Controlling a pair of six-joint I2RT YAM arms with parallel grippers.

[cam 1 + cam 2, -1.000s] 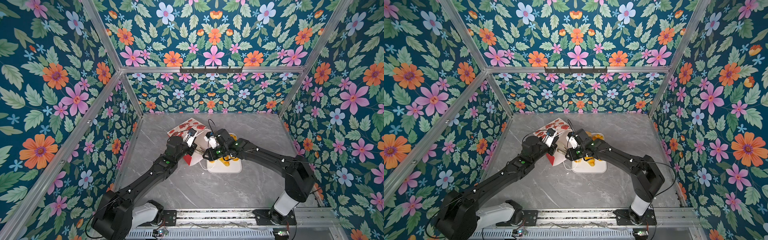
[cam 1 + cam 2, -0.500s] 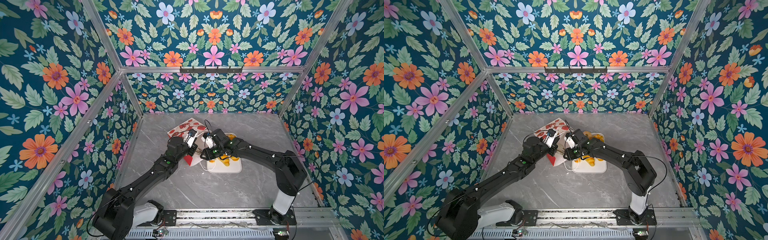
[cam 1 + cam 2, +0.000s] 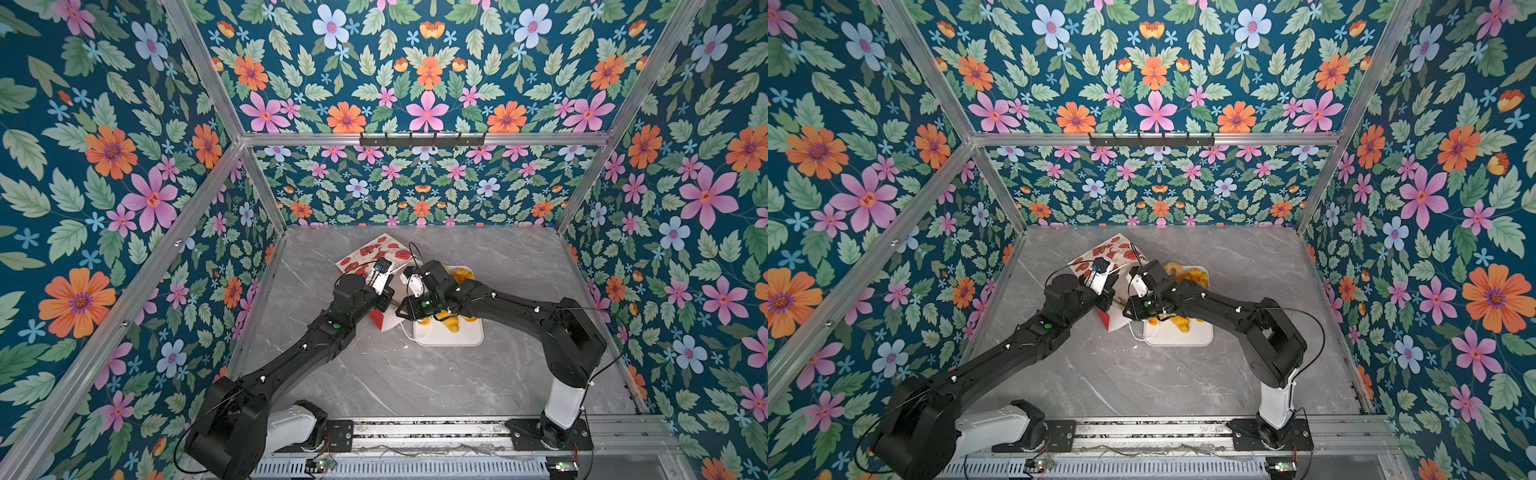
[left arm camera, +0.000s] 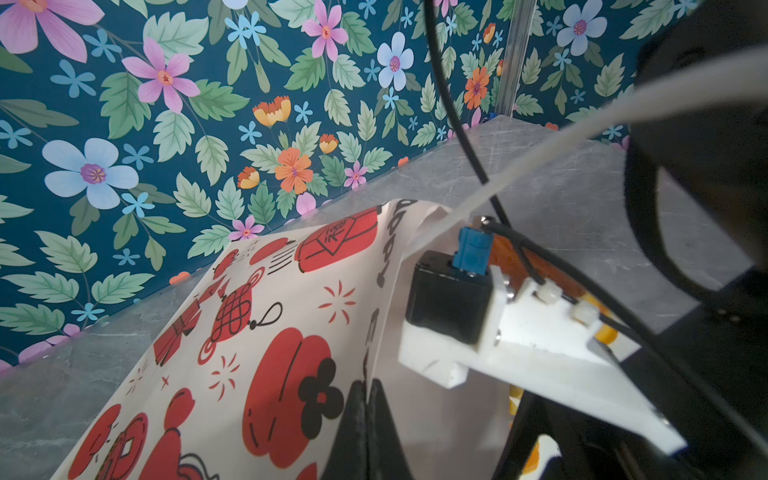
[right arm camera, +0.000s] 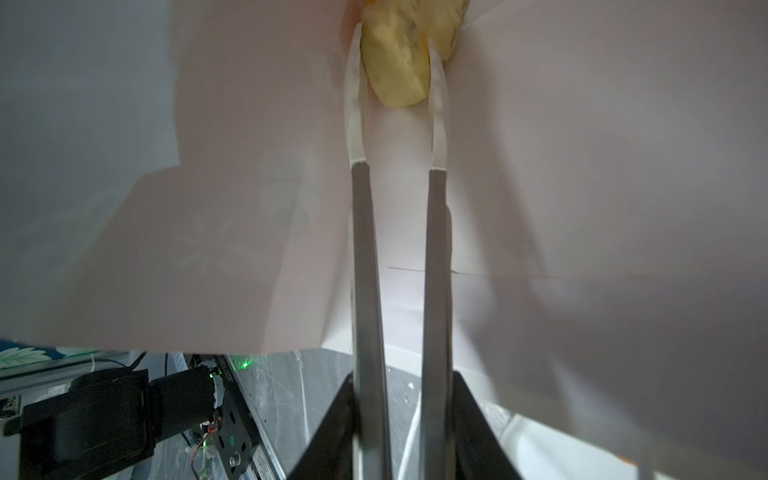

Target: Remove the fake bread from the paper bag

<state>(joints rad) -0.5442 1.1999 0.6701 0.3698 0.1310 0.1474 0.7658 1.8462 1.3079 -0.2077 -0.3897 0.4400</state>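
Observation:
The white-and-red paper bag (image 3: 374, 253) (image 3: 1113, 249) lies tilted on the grey table, mouth toward the tray. My left gripper (image 4: 365, 386) (image 3: 384, 291) is shut on the rim of the bag (image 4: 270, 332) and holds the mouth up. The right arm's long thin fingers reach deep inside the bag. There my right gripper (image 5: 395, 37) is closing on a pale yellow piece of fake bread (image 5: 397, 79), with a white tip touching each side. In both top views the bag hides those tips, and only the right wrist (image 3: 419, 291) shows.
A flat white tray (image 3: 469, 336) (image 3: 1200, 336) sits right of the bag, under the right forearm. It holds several golden pastries (image 3: 461, 274) (image 3: 1194, 276). A white cord handle (image 3: 415, 332) loops over its near left corner. Floral walls close in three sides.
The right arm has pushed a little further left into the bag, and its fingers have narrowed onto the yellow bread. The left gripper has stayed put on the bag's rim.

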